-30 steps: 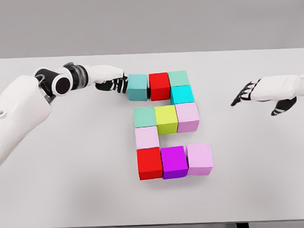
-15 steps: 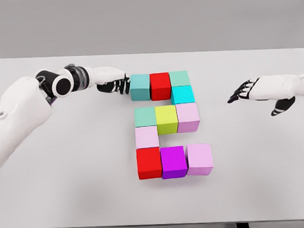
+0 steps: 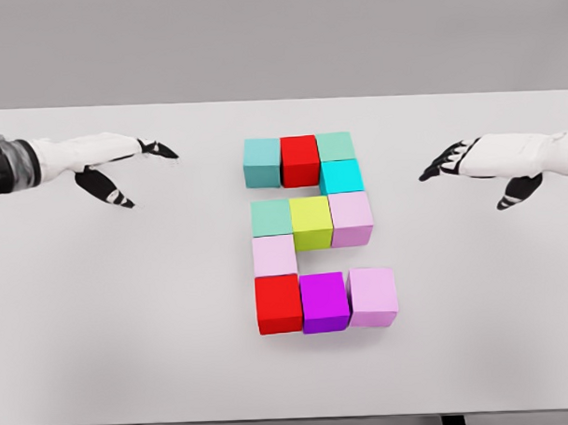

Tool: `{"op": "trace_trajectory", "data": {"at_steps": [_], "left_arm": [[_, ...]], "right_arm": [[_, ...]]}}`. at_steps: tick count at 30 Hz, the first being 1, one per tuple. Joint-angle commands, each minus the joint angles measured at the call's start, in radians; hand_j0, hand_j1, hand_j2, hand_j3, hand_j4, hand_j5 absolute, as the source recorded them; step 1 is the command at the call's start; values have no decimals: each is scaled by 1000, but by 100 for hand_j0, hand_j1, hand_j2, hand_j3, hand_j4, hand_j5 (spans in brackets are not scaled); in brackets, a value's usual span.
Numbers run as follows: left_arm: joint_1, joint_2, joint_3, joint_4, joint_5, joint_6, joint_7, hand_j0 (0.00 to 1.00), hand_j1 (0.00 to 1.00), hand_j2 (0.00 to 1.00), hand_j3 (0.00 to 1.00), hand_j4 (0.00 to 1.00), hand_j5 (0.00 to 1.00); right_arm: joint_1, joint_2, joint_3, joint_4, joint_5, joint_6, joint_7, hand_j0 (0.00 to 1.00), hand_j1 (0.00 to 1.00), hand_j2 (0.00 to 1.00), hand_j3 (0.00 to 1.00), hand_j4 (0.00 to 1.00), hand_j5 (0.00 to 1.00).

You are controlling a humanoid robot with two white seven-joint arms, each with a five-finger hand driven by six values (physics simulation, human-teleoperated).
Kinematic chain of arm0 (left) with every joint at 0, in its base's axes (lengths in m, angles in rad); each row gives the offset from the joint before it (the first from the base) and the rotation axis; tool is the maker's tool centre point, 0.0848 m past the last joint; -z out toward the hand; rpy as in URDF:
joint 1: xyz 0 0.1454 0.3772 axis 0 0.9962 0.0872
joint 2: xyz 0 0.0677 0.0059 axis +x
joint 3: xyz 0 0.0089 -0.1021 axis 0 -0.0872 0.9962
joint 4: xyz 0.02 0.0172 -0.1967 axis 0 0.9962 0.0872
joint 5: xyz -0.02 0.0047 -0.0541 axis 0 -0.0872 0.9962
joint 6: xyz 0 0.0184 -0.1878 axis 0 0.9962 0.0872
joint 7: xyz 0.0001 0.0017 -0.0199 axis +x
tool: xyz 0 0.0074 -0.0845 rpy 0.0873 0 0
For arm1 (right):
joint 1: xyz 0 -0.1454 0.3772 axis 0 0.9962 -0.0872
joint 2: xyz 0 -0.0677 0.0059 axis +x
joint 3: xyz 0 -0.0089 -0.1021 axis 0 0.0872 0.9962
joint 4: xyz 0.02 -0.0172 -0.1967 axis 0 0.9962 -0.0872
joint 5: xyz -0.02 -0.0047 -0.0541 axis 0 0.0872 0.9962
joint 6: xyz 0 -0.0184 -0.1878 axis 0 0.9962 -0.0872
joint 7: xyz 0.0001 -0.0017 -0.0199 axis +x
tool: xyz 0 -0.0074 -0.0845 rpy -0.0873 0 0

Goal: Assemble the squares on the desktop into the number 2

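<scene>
Coloured cubes lie on the white table in the shape of a 2. The top row is a teal cube, a red cube and a green cube, with a cyan cube below the green one. The middle row runs green, yellow-green, pink. A pale pink cube leads down to a red, purple and pink cube. My left hand hovers open at the left, away from the cubes. My right hand hovers open at the right.
Bare table surface stretches on both sides of the cube figure and in front of it. The table's near edge runs along the bottom of the view. A grey wall stands behind the table.
My left hand has left the teal cube and pulled back far to the left, its fingers spreading. The teal cube now sits against the red one. The right hand drifted slightly left.
</scene>
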Motion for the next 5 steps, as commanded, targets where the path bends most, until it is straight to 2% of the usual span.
{"op": "trace_trajectory", "data": {"at_steps": [1,5], "left_arm": [[0,29,37,-20,26,-49,0,100,100,100,100,100,100],[0,23,29,-20,26,-49,0,100,100,100,100,100,100]], "right_arm": [[0,13,-4,21,-4,2,0,100,100,100,100,100,100],[0,27,-4,31,-4,2,0,100,100,100,100,100,100]]}}
